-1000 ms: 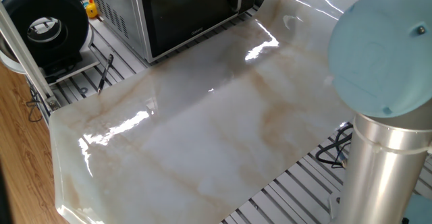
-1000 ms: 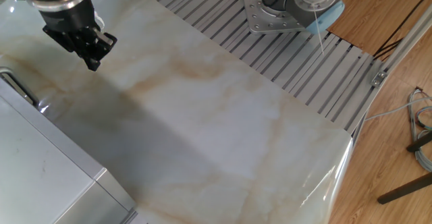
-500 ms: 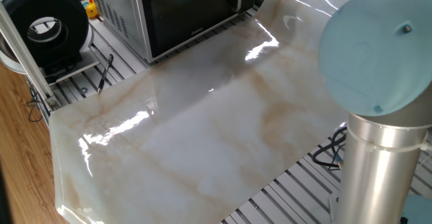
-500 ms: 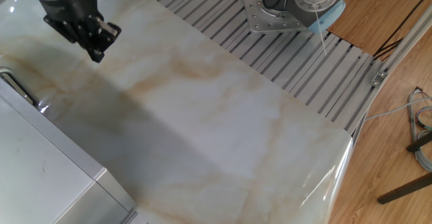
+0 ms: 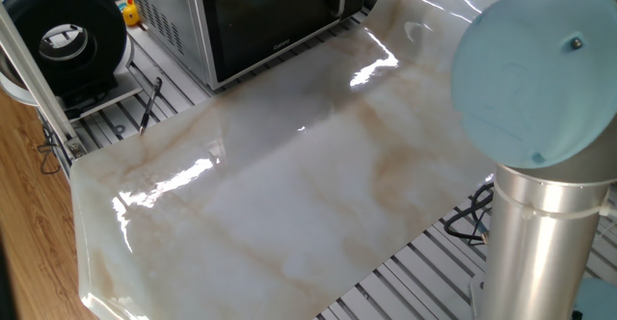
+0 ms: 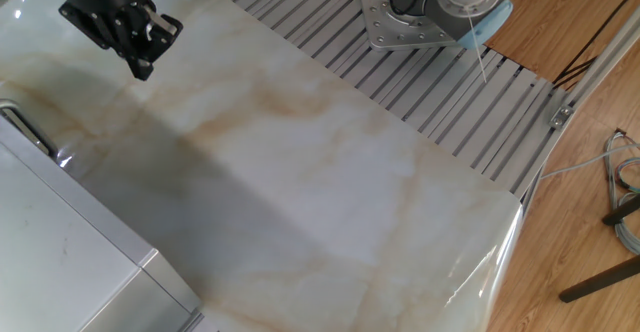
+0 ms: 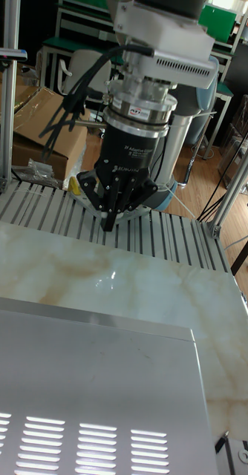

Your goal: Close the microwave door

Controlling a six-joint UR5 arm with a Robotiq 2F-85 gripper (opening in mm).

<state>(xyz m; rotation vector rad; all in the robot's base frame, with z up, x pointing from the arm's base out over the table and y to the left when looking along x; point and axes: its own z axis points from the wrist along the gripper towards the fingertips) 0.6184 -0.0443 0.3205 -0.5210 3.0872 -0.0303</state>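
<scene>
Door [image 5: 273, 16] sits flush on the microwave [image 5: 241, 16] at the table's [image 5: 289, 185] far end; claw [image 6: 142, 67] has lifted higher and away, fingers pinched together, holding nothing.

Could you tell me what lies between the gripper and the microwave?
Nothing: in the other fixed view, only bare marble tabletop separates the gripper from the microwave.

Your gripper [image 7: 109, 220] hangs pointing straight down, black fingers [image 6: 143, 67] pressed together at the tips. Nothing sits between them. Wrist above it stands vertical.
</scene>
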